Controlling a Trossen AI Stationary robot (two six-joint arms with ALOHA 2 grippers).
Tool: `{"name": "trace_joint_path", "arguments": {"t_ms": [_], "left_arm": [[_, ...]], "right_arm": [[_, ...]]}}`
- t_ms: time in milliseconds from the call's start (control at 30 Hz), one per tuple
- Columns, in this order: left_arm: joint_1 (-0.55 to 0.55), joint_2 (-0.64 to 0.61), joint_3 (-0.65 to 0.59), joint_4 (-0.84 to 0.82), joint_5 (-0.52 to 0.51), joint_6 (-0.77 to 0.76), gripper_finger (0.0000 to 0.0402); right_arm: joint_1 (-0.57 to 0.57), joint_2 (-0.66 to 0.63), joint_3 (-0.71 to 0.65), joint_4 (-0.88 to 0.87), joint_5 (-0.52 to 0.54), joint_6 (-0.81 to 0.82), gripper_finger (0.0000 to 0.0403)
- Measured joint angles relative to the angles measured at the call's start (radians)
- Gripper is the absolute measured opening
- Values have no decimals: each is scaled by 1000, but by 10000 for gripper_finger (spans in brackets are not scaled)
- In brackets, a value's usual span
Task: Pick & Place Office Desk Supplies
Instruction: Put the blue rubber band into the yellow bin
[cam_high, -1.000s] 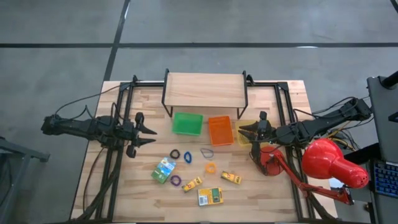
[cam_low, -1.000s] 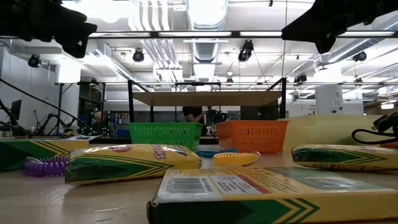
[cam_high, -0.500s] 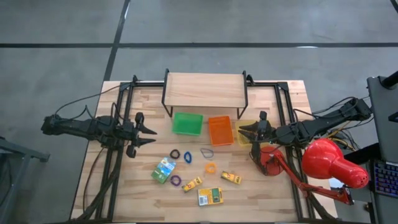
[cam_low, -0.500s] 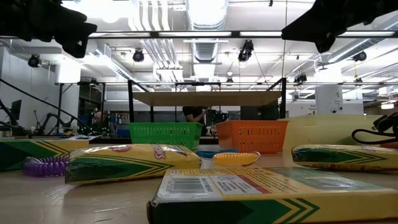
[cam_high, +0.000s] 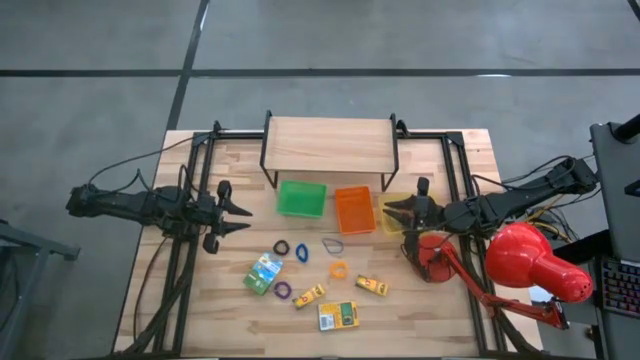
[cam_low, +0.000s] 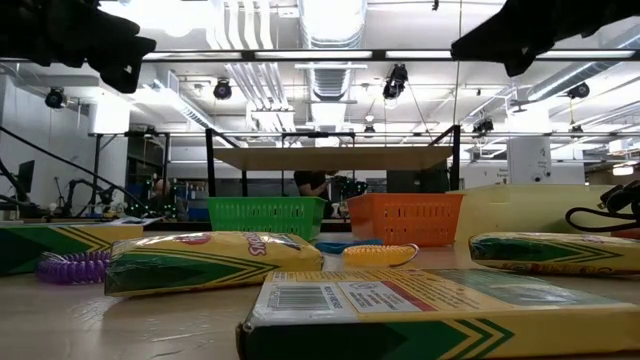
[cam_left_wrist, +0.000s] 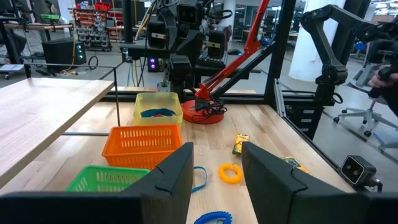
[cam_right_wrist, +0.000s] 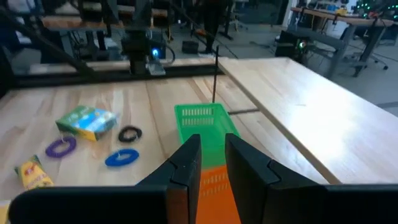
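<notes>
Rubber bands lie flat mid-table: black (cam_high: 281, 247), blue (cam_high: 301, 252), a grey-blue one (cam_high: 333, 244), orange (cam_high: 339, 268), purple (cam_high: 283, 290). A blue band (cam_left_wrist: 155, 112) lies in the yellow tray (cam_high: 397, 226). A green-white box (cam_high: 263, 273), two yellow boxes (cam_high: 309, 296) (cam_high: 371, 286) and a yellow-green box (cam_high: 338, 316) lie flat near the table's near edge. My left gripper (cam_high: 244, 213) hangs open left of the green tray. My right gripper (cam_high: 386, 211) is open above the yellow tray, fingers (cam_right_wrist: 186, 165) apart by a narrow gap.
Green tray (cam_high: 302, 198), orange tray (cam_high: 353, 210) and the yellow tray stand in a row before a wooden shelf (cam_high: 328, 145). A red desk lamp (cam_high: 525, 262) has its base (cam_high: 432, 255) at the table's right, under my right arm. Bare wood lies left of the boxes.
</notes>
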Motion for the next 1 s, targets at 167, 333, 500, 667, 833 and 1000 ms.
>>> {"name": "trace_joint_path", "arguments": {"t_ms": [167, 333, 500, 667, 833, 1000], "left_arm": [[0, 0, 0, 0, 0, 0, 142], [0, 0, 0, 0, 0, 0, 142], [0, 0, 0, 0, 0, 0, 142], [0, 0, 0, -1, 0, 0, 142], [0, 0, 0, -2, 0, 0, 142], [0, 0, 0, -2, 0, 0, 142]], "right_arm": [[0, 0, 0, 116, -8, -54, 68], [0, 29, 0, 174, -142, -280, 68], [0, 139, 1, 181, -267, -401, 68], [-8, 288, 43, 181, -324, -296, 68], [-37, 453, 111, 179, -338, -236, 68], [-42, 612, 182, 180, -350, -268, 70]]}}
